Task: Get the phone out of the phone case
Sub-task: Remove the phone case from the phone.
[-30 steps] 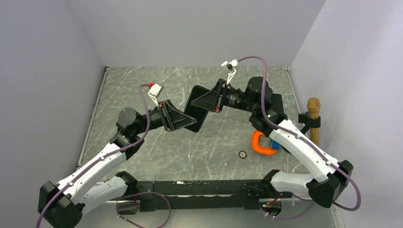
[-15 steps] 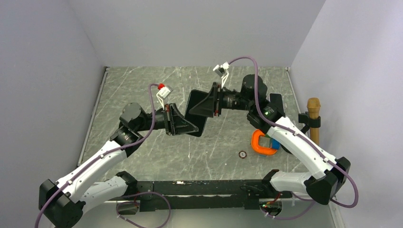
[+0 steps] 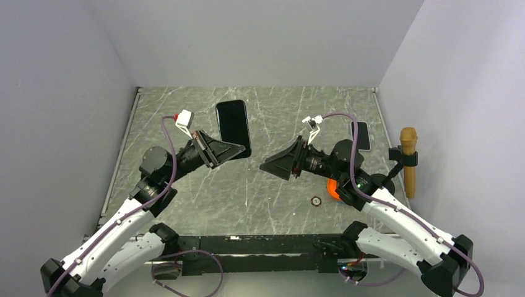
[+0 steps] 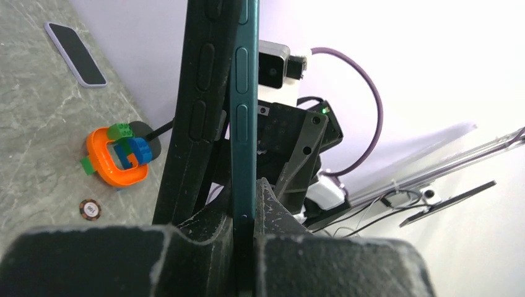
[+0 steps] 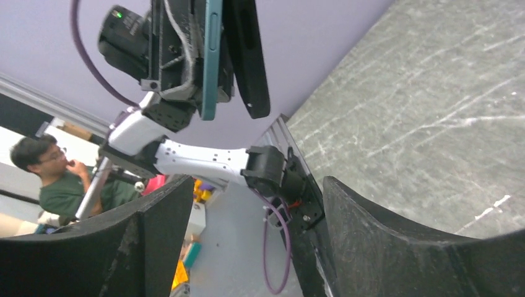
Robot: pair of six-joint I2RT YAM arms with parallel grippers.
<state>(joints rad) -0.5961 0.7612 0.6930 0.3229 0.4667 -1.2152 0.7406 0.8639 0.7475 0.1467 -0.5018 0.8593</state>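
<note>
The left gripper (image 4: 244,216) is pinched tight on one edge of the teal phone (image 4: 240,93) and holds it roughly flat above the far middle of the table (image 3: 278,111). The black case (image 4: 201,93) hangs just beneath the phone, close against it at the far end and parted from it toward the fingers. The right gripper (image 3: 267,167) hangs well apart from both, its jaws spread wide and holding nothing.
</note>
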